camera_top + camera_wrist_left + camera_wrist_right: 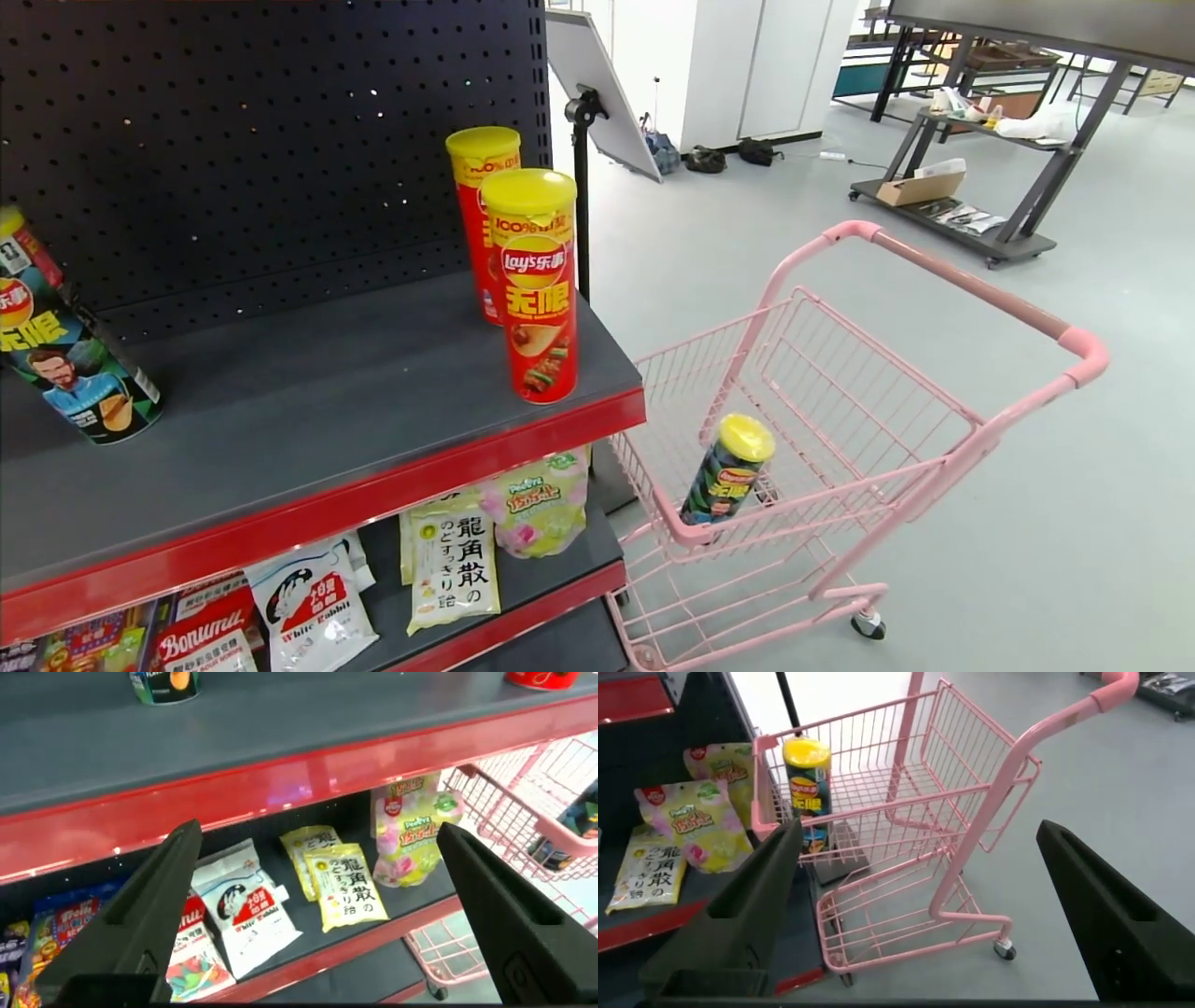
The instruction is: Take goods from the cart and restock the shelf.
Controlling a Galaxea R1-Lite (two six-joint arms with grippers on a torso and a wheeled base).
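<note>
A pink wire cart (934, 392) stands to the right of the shelf, and a dark chip can with a yellow lid (727, 469) stands upright in its basket; the can (806, 791) and the cart (990, 793) are also in the right wrist view. On the grey upper shelf (308, 401) two red chip cans (536, 285) stand at the right end, and a dark can (58, 350) stands at the left. My left gripper (318, 905) is open, in front of the lower shelf. My right gripper (920, 905) is open, above the floor beside the cart.
Snack bags (453, 560) lie on the lower shelf (374, 943). A red front lip (373, 485) edges the upper shelf. A black pegboard (261, 140) backs it. A board on a stand (597, 84) is behind the shelf. Dark tables (980, 187) stand across the open grey floor.
</note>
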